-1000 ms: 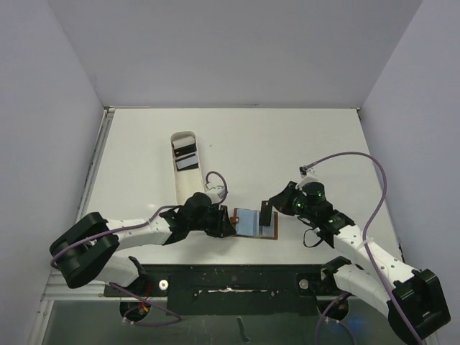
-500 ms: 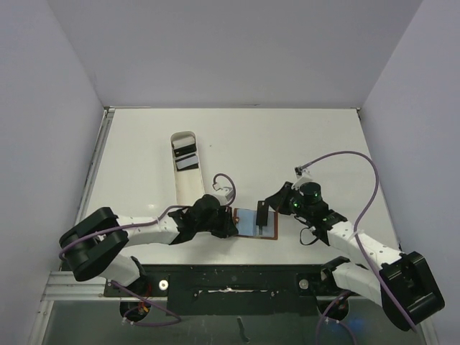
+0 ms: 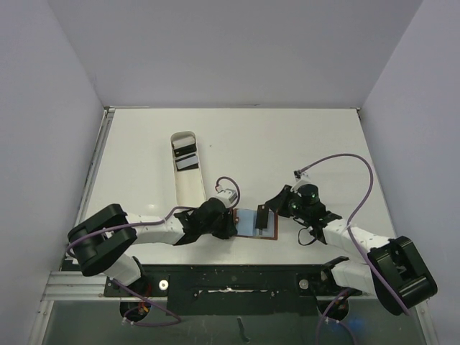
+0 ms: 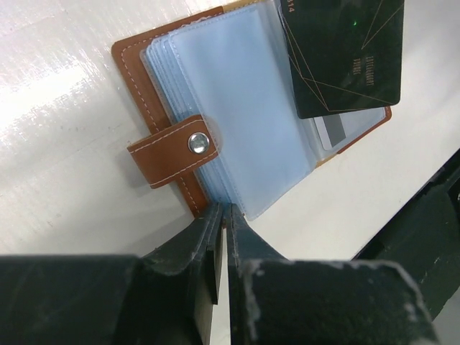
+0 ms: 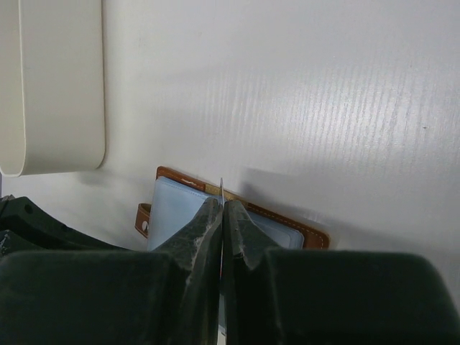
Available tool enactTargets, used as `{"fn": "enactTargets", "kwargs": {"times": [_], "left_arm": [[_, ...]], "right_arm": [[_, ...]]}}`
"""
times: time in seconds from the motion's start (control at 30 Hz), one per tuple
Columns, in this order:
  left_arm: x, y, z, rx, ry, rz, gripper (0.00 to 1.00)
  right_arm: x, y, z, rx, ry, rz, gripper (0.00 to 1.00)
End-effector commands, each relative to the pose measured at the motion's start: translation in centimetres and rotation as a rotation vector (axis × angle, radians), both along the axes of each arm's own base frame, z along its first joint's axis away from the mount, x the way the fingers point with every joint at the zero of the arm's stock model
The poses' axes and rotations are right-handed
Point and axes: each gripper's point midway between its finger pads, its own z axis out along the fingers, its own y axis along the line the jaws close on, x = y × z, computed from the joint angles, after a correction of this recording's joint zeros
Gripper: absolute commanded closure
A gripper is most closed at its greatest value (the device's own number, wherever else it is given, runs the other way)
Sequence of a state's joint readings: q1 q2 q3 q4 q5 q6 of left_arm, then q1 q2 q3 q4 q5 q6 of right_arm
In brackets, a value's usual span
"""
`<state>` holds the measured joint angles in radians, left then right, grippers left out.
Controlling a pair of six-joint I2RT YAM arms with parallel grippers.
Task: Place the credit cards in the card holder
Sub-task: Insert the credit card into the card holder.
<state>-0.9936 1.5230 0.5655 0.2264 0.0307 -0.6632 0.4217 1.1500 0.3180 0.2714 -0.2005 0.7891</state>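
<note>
The left gripper [image 3: 230, 226] lies low on the table [image 3: 309, 144] in the top view, at the left edge of the open card holder [image 3: 249, 223]. The right gripper [image 3: 268, 213] comes from the other side and carries a dark card [image 3: 262, 218] over the holder's right half. So the holder is between the two arms, and the right one has the card to place. More credit cards [image 3: 185, 157] wait in the white tray [image 3: 180, 190], well apart.

From the left wrist, the jaws are pressed together at the holder's near edge, just beside the closure tab [image 4: 176, 151]. They seem to pinch the cover and the clear sleeves there. The dark card hangs over the far page, tilted, one corner overlapping a sleeve.

From the right wrist, the jaws are clamped on the card, which shows only as a thin line, edge-on. The holder is directly ahead and below. I judge the card must go down and be aligned with a sleeve mouth; which sleeve, I cannot tell.
</note>
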Motion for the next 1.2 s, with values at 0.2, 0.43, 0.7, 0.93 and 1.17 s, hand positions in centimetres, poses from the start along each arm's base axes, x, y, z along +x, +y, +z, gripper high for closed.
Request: {"fn": "enactTargets", "kwargs": {"times": [0.2, 0.43, 0.7, 0.93, 1.17], "left_arm": [[0.2, -0.8, 0.5, 0.008, -0.049, -0.010, 0.94], [-0.1, -1.2, 0.5, 0.003, -0.041, -0.019, 0.94], [-0.4, -1.2, 0.3, 0.012, -0.040, -0.015, 0.94], [-0.5, -1.3, 0.4, 0.007, -0.038, -0.009, 0.94], [-0.4, -1.0, 0.1, 0.022, -0.043, -0.003, 0.94]], "right_arm": [[0.6, 0.9, 0.8, 0.072, -0.062, 0.030, 1.00], [0.3, 1.4, 0.7, 0.123, -0.059, 0.040, 1.00], [-0.1, 1.5, 0.3, 0.145, -0.044, 0.039, 1.00], [-0.2, 1.6, -0.1, 0.160, -0.039, 0.032, 1.00], [-0.4, 2.1, 0.0, 0.196, -0.021, 0.043, 1.00]]}}
